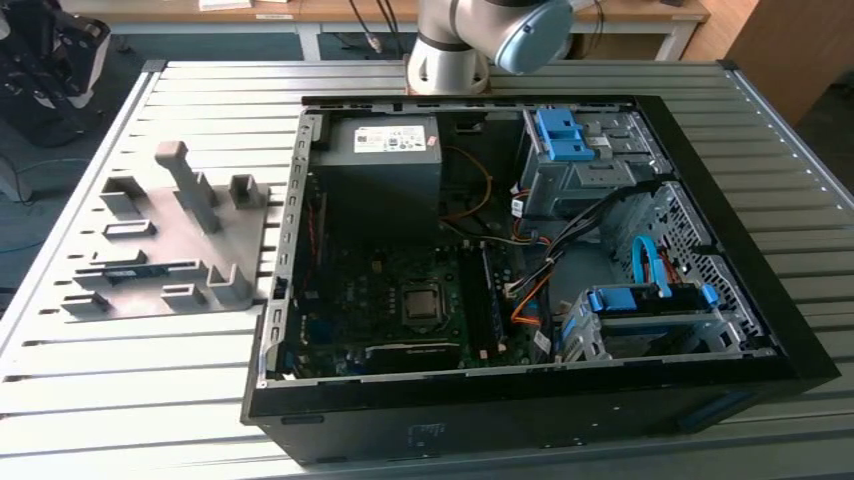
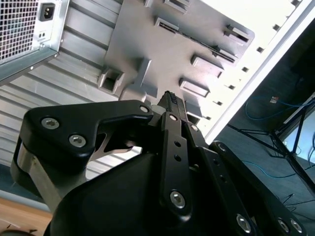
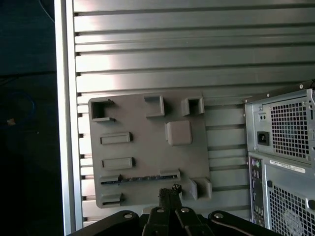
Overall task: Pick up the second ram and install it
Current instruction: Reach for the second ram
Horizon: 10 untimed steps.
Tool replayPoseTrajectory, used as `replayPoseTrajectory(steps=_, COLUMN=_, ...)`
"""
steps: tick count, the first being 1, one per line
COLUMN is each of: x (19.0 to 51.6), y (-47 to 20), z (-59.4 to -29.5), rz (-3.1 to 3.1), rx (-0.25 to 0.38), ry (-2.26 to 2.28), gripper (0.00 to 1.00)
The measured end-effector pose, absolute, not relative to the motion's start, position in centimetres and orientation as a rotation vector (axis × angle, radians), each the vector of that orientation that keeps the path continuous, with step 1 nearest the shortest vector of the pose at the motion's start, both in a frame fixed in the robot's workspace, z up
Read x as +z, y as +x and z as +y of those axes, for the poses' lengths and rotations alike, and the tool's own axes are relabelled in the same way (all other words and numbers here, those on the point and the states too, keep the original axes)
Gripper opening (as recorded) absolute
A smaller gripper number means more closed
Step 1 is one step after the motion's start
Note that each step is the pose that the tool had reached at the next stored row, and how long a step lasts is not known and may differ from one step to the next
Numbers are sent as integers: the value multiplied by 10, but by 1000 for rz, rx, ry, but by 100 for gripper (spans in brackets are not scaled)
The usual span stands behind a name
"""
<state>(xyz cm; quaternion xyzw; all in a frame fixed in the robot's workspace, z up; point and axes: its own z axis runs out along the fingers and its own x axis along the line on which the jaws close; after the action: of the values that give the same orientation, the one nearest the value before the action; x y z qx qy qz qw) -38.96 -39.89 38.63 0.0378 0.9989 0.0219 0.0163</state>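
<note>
Black end effector (image 3: 170, 191), closed and empty, hovers above a grey plastic fixture plate (image 3: 142, 118). Just past its tip lies the thin dark second ram (image 3: 140, 178), set crosswise.

Grey-and-blue jointed robot arm (image 1: 470, 40): cut off by the exterior view's edge at the far side. Second ram, thin dark stick (image 3: 140, 178), in grey plastic fixture plate (image 3: 142, 147): edge-on, chips hidden.

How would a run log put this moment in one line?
gripper: shut, empty, over grey plate | memory stick: in plate's slot, untouched | computer case: open
</note>
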Motion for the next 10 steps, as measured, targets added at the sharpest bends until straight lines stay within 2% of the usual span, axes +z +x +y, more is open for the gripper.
replayPoseTrajectory(steps=10, x=371, y=-399, z=-399, rz=3106, rx=68, ry=118, gripper=10)
